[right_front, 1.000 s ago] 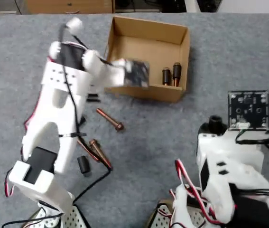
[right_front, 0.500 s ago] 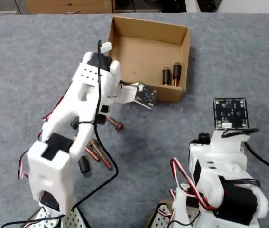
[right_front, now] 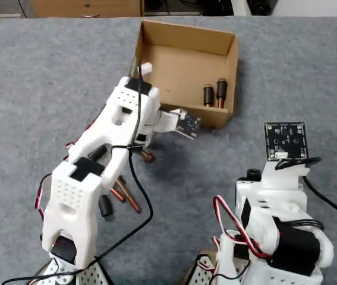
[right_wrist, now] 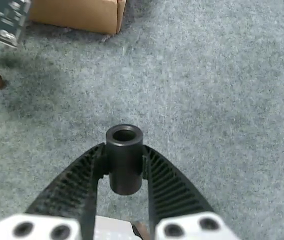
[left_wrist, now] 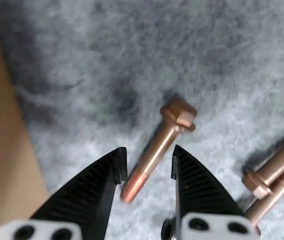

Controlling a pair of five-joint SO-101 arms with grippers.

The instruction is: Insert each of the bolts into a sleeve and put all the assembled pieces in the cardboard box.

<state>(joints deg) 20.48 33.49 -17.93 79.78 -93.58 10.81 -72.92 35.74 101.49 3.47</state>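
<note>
Your left gripper (left_wrist: pixel 148 162) hangs open astride a bolt (left_wrist: pixel 155 151) beside the cardboard box (right_front: pixel 211 116), while your right gripper (right_wrist: pixel 123 153) clamps a black sleeve (right_wrist: pixel 124 172).

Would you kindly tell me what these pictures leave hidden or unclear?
High view: the left arm covers most of the bolt beneath it.
Left wrist view: the picture's edge cuts off two further bolts.
Right wrist view: the sleeve in the right gripper has a dark bore, so its inside is unclear.
</note>
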